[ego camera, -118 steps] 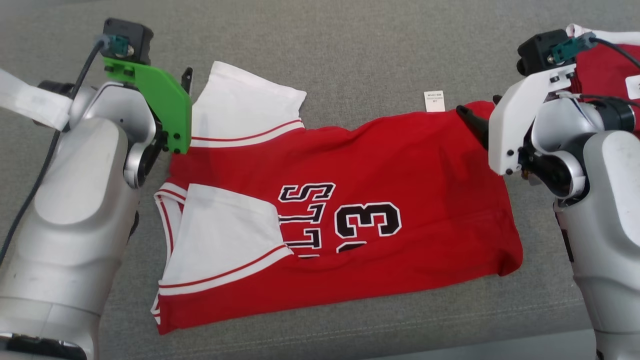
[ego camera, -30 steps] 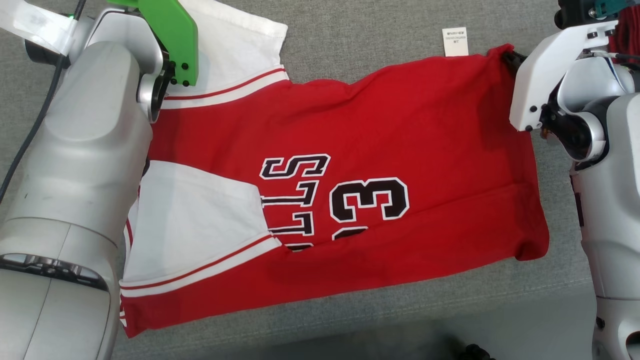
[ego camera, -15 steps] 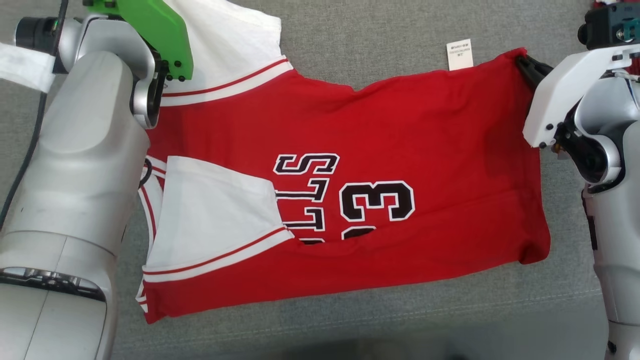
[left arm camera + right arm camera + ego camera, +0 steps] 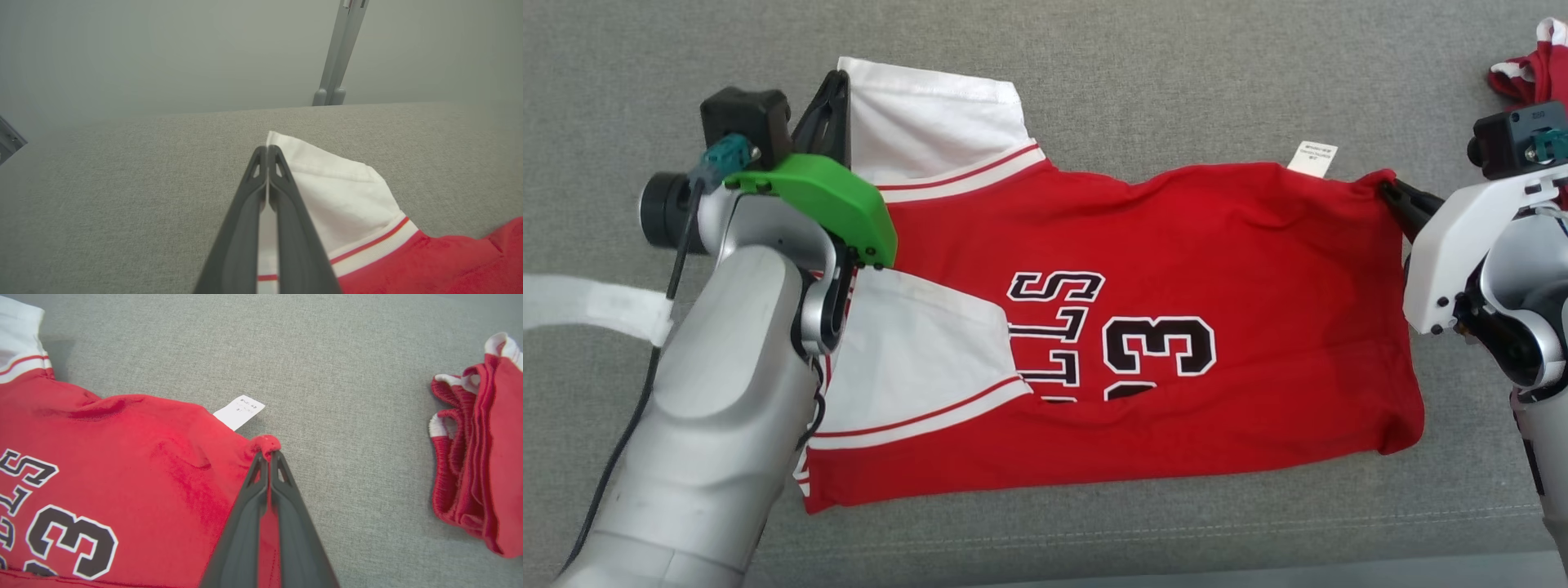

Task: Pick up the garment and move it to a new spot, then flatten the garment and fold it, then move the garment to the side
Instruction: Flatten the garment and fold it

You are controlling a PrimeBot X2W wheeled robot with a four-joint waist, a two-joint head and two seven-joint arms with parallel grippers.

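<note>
A red jersey [image 4: 1160,245] with white sleeves and black "33" lettering lies spread on the grey cushion, its nearer sleeve folded over the front. My left gripper [image 4: 836,80] is shut on the far white sleeve's corner [image 4: 310,163], fingers [image 4: 282,192] pinching the cloth. At the jersey's far right corner my right gripper [image 4: 1390,190] is shut on the bunched red hem [image 4: 265,443]. A white care label [image 4: 239,411] sticks out beside that corner.
The grey upholstered cushion [image 4: 1143,73] carries everything; its front seam runs near the bottom of the head view. Another folded red garment [image 4: 486,457] lies at the far right. A grey metal post [image 4: 339,53] stands behind the cushion's back edge.
The head camera has shifted across the frames. Both grippers have closed on the jersey's far corners, and the left arm has dropped lower, its fingers now showing at the white sleeve.
</note>
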